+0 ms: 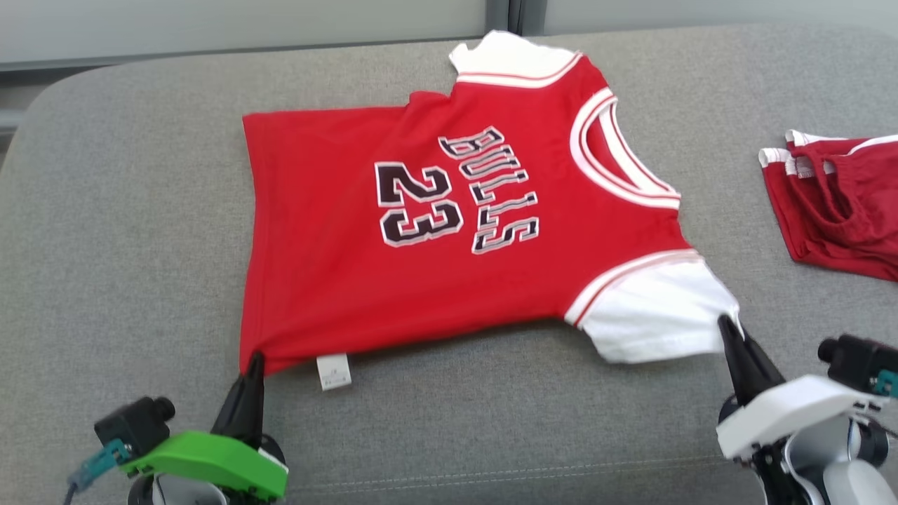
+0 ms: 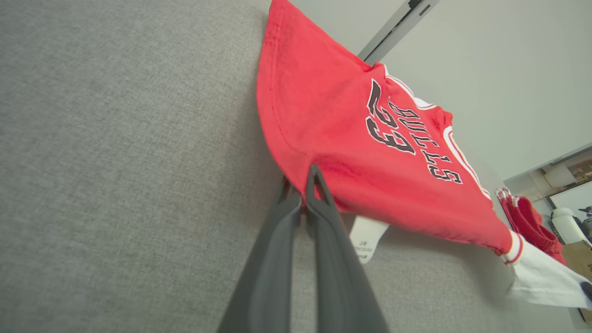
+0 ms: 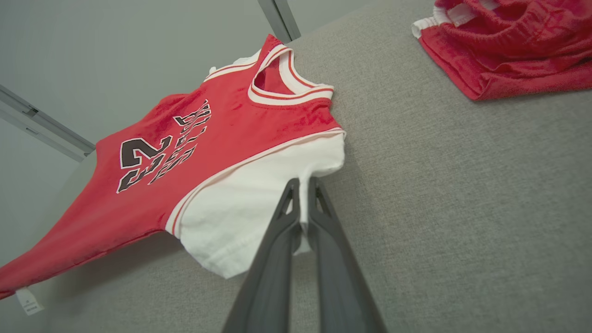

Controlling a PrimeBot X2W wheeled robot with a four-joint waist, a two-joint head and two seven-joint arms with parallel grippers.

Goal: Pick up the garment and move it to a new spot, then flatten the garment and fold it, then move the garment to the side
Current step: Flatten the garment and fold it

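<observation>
Left hand [image 1: 255, 356] pinches garment [image 1: 330, 245] at hem corner.

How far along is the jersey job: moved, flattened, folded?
Done, apparently: the jersey lies spread open, print up, on the grey cushion. In hand: the left tool is shut on its bottom corner and the right tool on its white sleeve, near edge raised off the cushion. Left: finish flattening, fold it, move it aside.

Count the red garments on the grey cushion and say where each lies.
2. The jersey is spread across the middle; a bunched red garment sits apart at the right edge, partly cut off in the head view, so more may be hidden.
</observation>
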